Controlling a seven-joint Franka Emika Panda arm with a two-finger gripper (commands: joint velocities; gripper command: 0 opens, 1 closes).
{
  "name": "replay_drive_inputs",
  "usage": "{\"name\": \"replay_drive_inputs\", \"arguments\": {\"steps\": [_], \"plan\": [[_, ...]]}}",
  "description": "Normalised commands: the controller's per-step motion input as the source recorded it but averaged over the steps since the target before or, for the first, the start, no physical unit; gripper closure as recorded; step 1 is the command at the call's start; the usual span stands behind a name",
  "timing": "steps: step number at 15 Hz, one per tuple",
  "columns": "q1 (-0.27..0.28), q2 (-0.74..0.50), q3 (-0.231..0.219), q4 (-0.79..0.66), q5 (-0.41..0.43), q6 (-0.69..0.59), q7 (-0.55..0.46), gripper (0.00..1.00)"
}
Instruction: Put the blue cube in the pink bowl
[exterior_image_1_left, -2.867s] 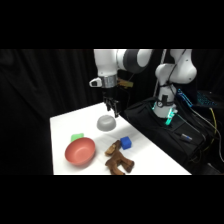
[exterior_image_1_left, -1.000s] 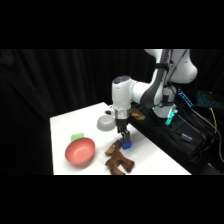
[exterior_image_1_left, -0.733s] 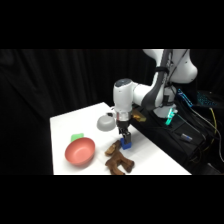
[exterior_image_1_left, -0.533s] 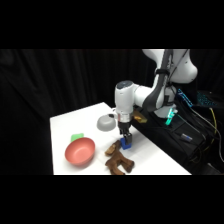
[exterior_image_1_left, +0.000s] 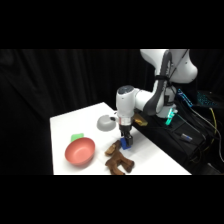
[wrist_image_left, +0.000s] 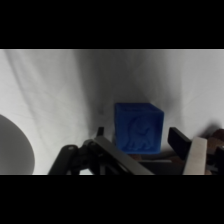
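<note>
Writing: none legible; the blue cube (wrist_image_left: 138, 126) bears an embossed figure on its facing side, unreadable in the wrist view.

Containers, two:
- One pink bowl (exterior_image_1_left: 80, 151), lower left of the side view, on the white counter (exterior_image_1_left: 70, 125); nothing shows inside it.
- One grey dome-shaped bowl (exterior_image_1_left: 105, 122), mid-frame, left of the arm; its contents cannot be seen. Its pale curved edge enters the wrist view at lower left (wrist_image_left: 15, 147).

Loose items:
- One blue cube, centre of the wrist view, resting on the counter between the two fingers; in the side view it shows as a blue patch (exterior_image_1_left: 125, 142) at the pincer's tip, right of the pink bowl and well apart from it.
- One small green block (exterior_image_1_left: 77, 137), just behind the pink bowl.
- One brown toy figure (exterior_image_1_left: 118, 160), lower centre, just beside the cube.

Pincer (exterior_image_1_left: 125, 143), one: lowered to the counter, fingers (wrist_image_left: 180, 142) spread either side of the cube with a gap visible, not clamped.
</note>
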Motion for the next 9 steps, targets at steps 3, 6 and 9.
{"name": "replay_drive_inputs", "arguments": {"steps": [3,6,9], "plan": [[0.122,0.12,-0.100,0.03,-0.050,0.19,0.07,0.00],[0.121,0.11,-0.101,0.04,-0.034,0.17,0.06,0.00],[0.146,0.09,-0.128,0.04,-0.060,0.16,0.06,0.00]]}}
